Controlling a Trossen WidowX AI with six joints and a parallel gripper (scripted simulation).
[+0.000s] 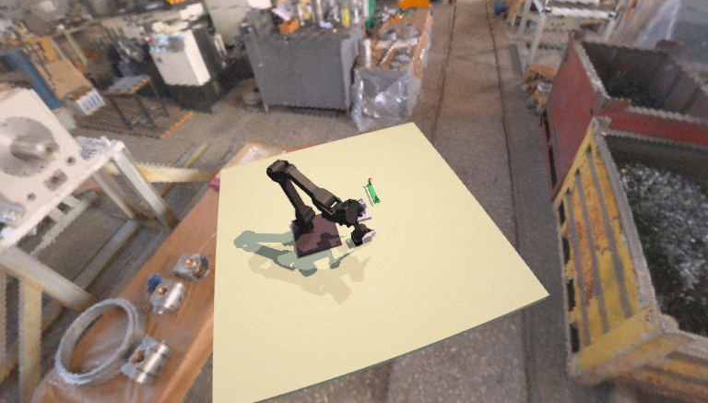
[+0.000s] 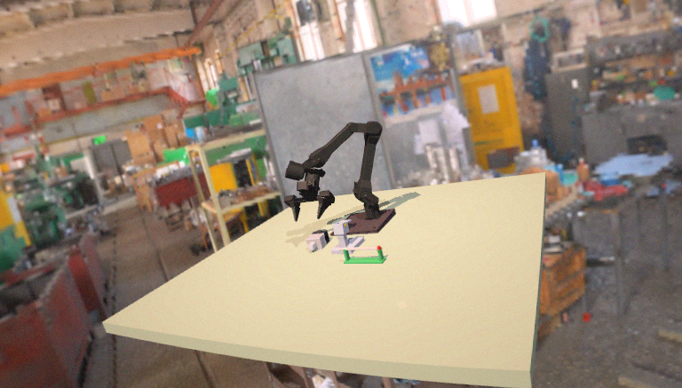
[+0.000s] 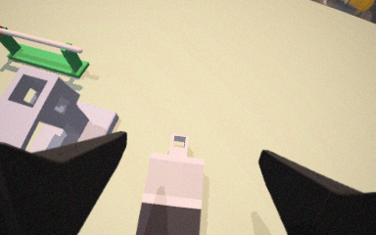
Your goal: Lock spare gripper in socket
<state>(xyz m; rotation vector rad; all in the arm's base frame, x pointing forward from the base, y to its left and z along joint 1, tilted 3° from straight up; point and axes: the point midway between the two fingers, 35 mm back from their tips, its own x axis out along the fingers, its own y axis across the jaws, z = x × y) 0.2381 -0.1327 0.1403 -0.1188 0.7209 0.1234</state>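
My gripper [image 2: 307, 218] [image 3: 195, 147] is open and empty, above the spare gripper. The spare gripper [image 1: 368, 237] [image 2: 316, 241] [image 3: 173, 178], a pale pink block with a dark rear part, lies on the table. Its narrow spigot [image 3: 179, 153] has a square hole and points up the wrist view, between my fingertips in that picture. The pale lilac mount [image 2: 341, 229] [image 3: 10, 110] stands beside it; its socket holds no pin. The pale pink lock pin [image 2: 361, 249] [image 3: 41, 39] with a red head lies across the green rack's two posts.
The green rack [image 1: 373, 192] [image 2: 364, 260] [image 3: 44, 60] stands beyond the mount. The arm's dark base plate [image 1: 316, 237] [image 2: 369, 223] is on the mount's other side. All stand on the cream table [image 1: 407, 294] [image 2: 281, 303].
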